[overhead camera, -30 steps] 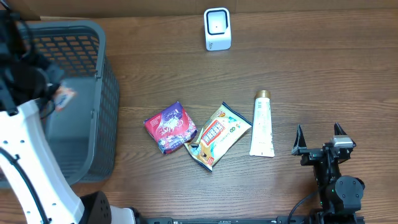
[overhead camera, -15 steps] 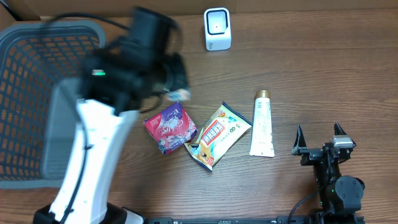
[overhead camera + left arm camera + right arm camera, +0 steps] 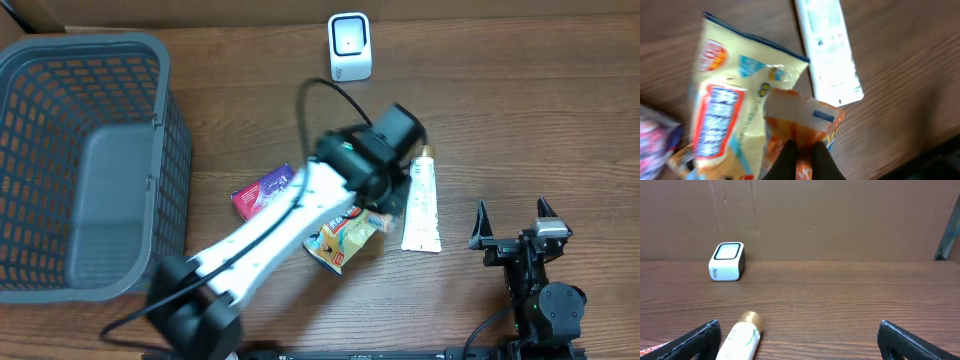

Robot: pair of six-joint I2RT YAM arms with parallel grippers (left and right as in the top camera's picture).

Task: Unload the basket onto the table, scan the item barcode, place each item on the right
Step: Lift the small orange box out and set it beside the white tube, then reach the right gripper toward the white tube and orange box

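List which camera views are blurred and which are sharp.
Overhead: the left arm is smeared, while the basket and scanner are crisp. Left wrist: the whole frame is soft; print on the orange packet is unreadable. Right wrist: sharp throughout, evenly lit, tube clear.

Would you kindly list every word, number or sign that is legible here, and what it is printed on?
None can be read as text.
Yellow snack bag: red label with white print, blurred.
White tube: faint print, too small.
Orange packet: blue patch, blurred.
Purple packet: print blurred.
Scanner: small side mark, too small.
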